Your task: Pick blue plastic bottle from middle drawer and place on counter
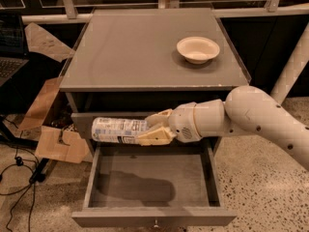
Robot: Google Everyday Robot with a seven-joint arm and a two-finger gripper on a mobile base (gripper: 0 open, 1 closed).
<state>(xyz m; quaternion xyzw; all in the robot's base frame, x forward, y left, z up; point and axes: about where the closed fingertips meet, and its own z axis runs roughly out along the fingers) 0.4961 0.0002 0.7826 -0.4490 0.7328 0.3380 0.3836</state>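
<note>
Grey counter [135,52] with cream bowl [198,49] just above the gripper [148,129]; clamped around the blue plastic bottle [115,129], held sideways and clear of the open middle drawer [153,216] below, seemingly ready for lifting onto the top

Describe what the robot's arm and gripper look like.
The arm is a thick, smooth white tube of rounded segments, with ring seams at the wrist and small dark dots along its side. No cables show. The gripper, above the open middle drawer, has two tapered cream-yellow fingers.
</note>
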